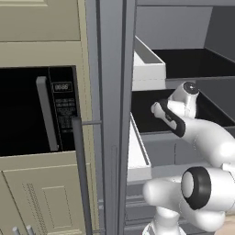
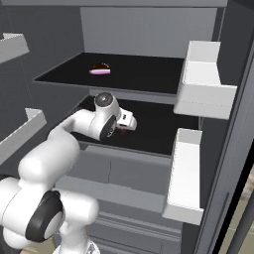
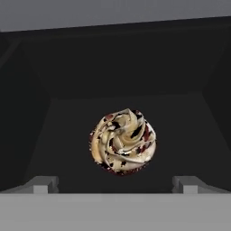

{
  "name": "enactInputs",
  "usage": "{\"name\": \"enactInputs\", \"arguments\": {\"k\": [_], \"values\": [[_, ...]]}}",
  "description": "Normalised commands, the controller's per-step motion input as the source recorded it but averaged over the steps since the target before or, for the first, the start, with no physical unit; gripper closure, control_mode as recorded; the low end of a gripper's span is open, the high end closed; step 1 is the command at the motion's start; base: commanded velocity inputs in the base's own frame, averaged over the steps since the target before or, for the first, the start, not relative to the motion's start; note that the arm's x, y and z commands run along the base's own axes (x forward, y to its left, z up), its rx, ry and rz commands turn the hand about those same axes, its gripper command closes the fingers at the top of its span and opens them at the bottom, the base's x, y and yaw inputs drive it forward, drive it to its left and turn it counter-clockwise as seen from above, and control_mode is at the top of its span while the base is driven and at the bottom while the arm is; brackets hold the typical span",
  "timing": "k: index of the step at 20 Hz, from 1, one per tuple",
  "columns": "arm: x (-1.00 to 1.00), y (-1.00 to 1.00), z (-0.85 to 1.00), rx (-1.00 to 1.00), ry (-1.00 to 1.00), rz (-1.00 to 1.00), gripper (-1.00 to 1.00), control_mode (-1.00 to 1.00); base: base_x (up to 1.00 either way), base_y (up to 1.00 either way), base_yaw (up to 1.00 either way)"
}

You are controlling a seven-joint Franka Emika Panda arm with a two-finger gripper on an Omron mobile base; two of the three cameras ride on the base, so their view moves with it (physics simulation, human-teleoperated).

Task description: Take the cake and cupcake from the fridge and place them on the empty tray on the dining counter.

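Observation:
The fridge (image 2: 149, 30) stands open, with black shelves inside. The cake (image 2: 100, 70), a small slice with a dark top and a pink and white layer, lies on the upper shelf. My arm reaches onto the shelf below it. There my gripper (image 2: 128, 124) is open, pointing down at the shelf. In the hand view the cupcake (image 3: 123, 141), round with a pale swirl and dark crumbs, sits on the black shelf below my gripper (image 3: 115, 185). It lies beyond the two fingertips (image 3: 43, 184), which stand wide apart and touch nothing. The tray and the dining counter are out of view.
White door bins (image 2: 203, 84) (image 2: 186, 173) hang on the open right door, close to the arm. Another white bin (image 1: 147, 64) sits on the left door. Grey drawers (image 2: 124, 173) lie under the shelf. A black microwave (image 1: 27, 110) is set in beige cabinets left of the fridge.

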Motion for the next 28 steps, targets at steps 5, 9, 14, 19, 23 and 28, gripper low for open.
{"name": "enactInputs", "arguments": {"k": [5, 9, 14, 19, 23, 28], "values": [[0.03, -0.03, -0.19, 0.00, 0.00, 0.01, -1.00, -1.00, 0.00, 0.00, 0.00], [0.14, -0.08, 0.00, 0.00, 0.00, 0.00, -1.00, -1.00, 0.00, 0.00, 0.00], [0.18, -0.04, -0.01, 0.00, 0.00, 0.00, -1.00, -1.00, 0.00, 0.00, 0.00], [0.19, 0.00, -0.10, 0.00, 0.00, 0.00, -1.00, -1.00, 0.00, 0.00, 0.00], [0.19, 0.00, -0.11, 0.00, 0.00, 0.00, -1.00, -1.00, 0.00, 0.00, 0.00], [0.26, 0.00, -0.19, 0.00, 0.01, 0.00, -1.00, -1.00, 0.00, 0.00, 0.00]]}}
